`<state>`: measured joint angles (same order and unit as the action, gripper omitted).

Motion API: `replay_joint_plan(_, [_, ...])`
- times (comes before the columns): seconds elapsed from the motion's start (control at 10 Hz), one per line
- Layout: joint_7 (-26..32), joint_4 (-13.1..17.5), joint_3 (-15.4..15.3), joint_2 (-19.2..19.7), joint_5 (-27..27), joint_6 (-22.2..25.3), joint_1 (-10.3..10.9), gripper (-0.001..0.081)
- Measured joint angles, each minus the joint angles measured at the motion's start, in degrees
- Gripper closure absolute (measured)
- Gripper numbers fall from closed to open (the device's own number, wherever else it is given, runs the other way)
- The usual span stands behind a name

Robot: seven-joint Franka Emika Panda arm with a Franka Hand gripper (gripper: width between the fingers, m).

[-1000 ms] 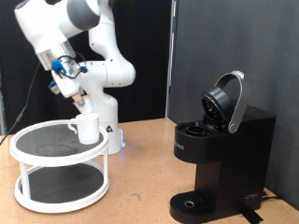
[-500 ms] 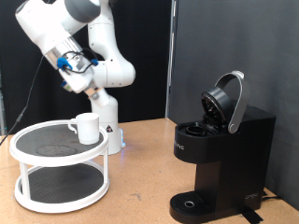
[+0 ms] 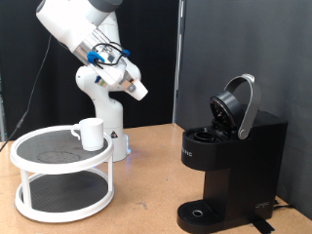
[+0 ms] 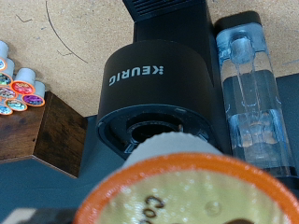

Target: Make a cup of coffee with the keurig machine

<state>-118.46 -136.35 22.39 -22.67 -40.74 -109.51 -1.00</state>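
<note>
- Exterior view: a dark curtain backs a wooden desk [image 3: 146,166]; bare wood lies open between the white two-tier stand [image 3: 60,175] toward the desk's left edge and the keurig machine [image 3: 229,161] toward its right edge.
- The keurig machine is boxy and matte black, its rounded lid tipped up and back, the pod chamber open, the round drip base at the desk's front edge.
- The cup [image 3: 90,133], plain white with a side handle, stands upright on the stand's top tier, well apart from the machine.
- The gripper [image 3: 136,89] hangs in the air above the desk, higher than the cup and between stand and machine, touching neither; I cannot tell here how its fingers stand.
- Wrist view: the machine's open chamber and its clear water tank [image 4: 248,89] lie ahead.
- An orange-rimmed coffee pod [image 4: 173,196] fills the near foreground, seemingly held; a fingertip shows at the lower left edge.
- More pods [image 4: 19,84] sit on a wooden block beside the machine.
</note>
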Motion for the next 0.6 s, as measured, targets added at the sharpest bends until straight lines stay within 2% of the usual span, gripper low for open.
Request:
replay_joint_plan(0.3, [2.9, 1.2, 1.3, 0.8, -6.0, 4.4, 0.5, 0.0428])
replay_joint_plan(0.6, [1.7, 4.4, -1.0, 3.2, -8.2, 5.2, 2.6, 0.0428])
